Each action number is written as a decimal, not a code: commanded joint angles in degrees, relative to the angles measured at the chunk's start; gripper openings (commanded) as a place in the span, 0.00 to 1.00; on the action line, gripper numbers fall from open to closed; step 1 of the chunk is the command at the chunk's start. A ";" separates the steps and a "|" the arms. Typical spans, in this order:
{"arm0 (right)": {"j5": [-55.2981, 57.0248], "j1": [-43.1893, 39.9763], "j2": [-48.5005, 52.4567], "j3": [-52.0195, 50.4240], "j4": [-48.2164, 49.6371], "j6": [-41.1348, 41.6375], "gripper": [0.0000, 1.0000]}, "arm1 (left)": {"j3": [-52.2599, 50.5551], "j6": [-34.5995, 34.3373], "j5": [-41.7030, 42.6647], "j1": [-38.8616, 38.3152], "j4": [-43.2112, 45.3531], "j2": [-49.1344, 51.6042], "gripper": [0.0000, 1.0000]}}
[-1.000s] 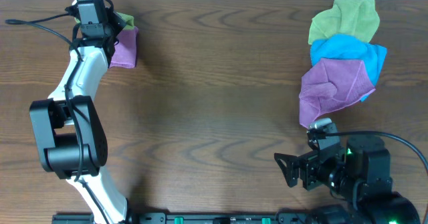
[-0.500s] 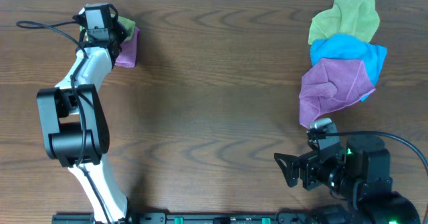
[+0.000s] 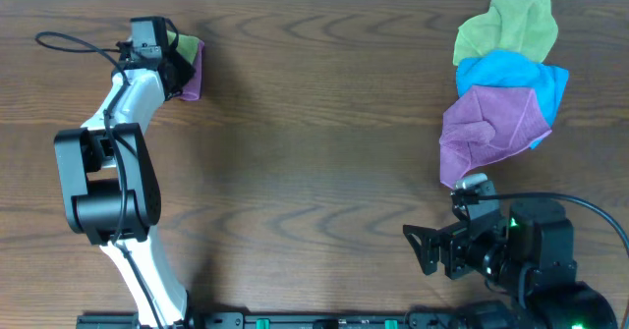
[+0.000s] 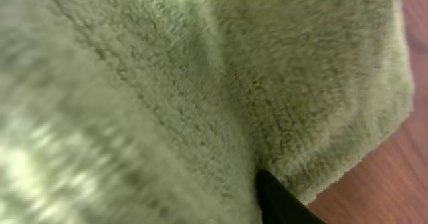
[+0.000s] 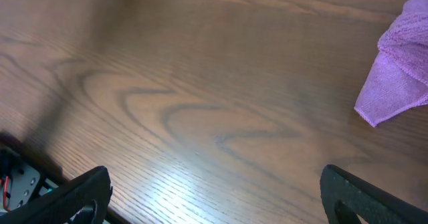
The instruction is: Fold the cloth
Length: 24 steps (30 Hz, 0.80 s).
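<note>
Right arm, near edge of the desk (image 3: 314,152): the right gripper (image 3: 417,249) sits high over bare wood at the near right. Its jaws stand wide apart with nothing between them.

Just beyond it on the right side lies a crumpled purple cloth (image 3: 491,128), one corner hanging towards the gripper but not touching it. A blue cloth (image 3: 516,79) lies against its far side. An olive-yellow-green cloth (image 3: 506,25) lies bunched at the far right edge, touching the blue one.

Left arm: stretched from the near left to the far left corner, the left gripper (image 3: 173,69) down on a small pile. The lime-green cloth (image 3: 185,45) is there, at the far left, partly under the gripper, with a folded purple cloth (image 3: 195,76) against it on the near side. In the left wrist view green pile fills almost everything; one dark fingertip (image 4: 281,202) shows at the cloth's edge. Whether these jaws are gripping the cloth or clear of it cannot be told.
</note>
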 commanded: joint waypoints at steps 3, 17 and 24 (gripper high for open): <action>-0.37 -0.50 -0.09 -0.42 0.00 0.74 0.99 | 1.16 0.09 0.15 0.39 -2.36 -5.09 0.62; -0.37 -0.50 -0.09 -0.42 0.02 0.74 0.99 | 1.16 0.13 0.44 0.39 -8.59 -11.63 0.95; -0.37 -0.50 -0.09 -0.42 0.02 0.74 0.99 | 1.18 0.07 9.20 0.35 -5.92 -11.82 0.95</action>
